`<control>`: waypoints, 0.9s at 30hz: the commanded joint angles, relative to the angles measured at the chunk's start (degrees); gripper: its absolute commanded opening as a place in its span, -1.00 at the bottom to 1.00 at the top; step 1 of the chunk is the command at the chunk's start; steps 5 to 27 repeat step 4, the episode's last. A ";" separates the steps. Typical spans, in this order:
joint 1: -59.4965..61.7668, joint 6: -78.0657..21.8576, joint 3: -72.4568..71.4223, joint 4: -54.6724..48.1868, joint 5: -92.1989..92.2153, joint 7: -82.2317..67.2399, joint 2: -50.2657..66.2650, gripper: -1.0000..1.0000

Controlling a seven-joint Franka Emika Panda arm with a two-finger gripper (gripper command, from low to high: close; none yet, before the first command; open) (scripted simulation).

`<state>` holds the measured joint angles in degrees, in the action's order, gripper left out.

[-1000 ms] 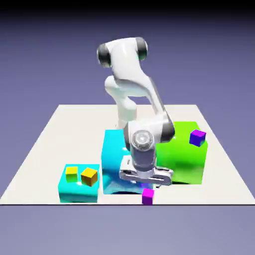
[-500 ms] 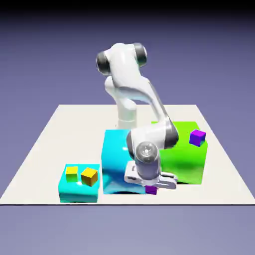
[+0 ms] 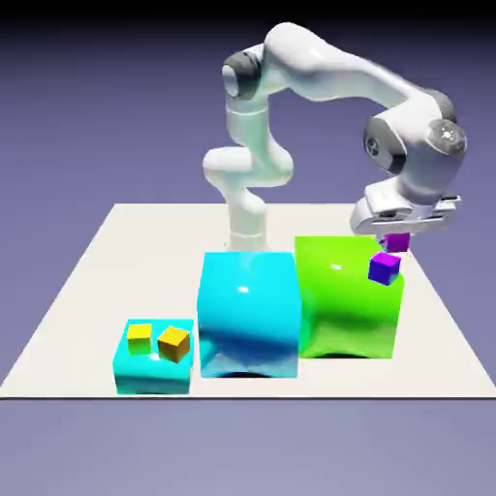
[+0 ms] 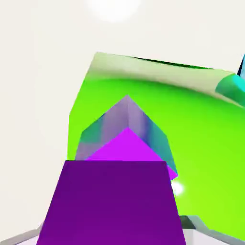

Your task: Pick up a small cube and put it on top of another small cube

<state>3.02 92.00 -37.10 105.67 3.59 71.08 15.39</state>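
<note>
My gripper is shut on the small magenta cube and holds it in the air at the exterior view's right. Just below it, apart from it, the darker violet cube rests near the right edge of the tall green block. In the hand view the held cube fills the bottom as a large dark purple face and hides most of the fingers. Beyond it the other small cube shows, corner toward me, on the green block.
A tall cyan block stands left of the green one. A low cyan block at the front left carries a yellow cube and an orange cube. The white table stretches well beyond the green block's right side.
The gripper closed on the magenta cube at the table's front, lifted it, and swung up to the exterior view's right, above the violet cube on the green block.
</note>
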 commanded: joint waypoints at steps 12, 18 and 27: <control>-0.24 -3.56 0.02 -4.15 -0.42 0.46 0.70 1.00; -0.24 -3.56 0.02 -4.15 -0.42 0.46 0.70 1.00; -0.24 -3.56 0.02 -4.15 -0.42 0.46 0.70 1.00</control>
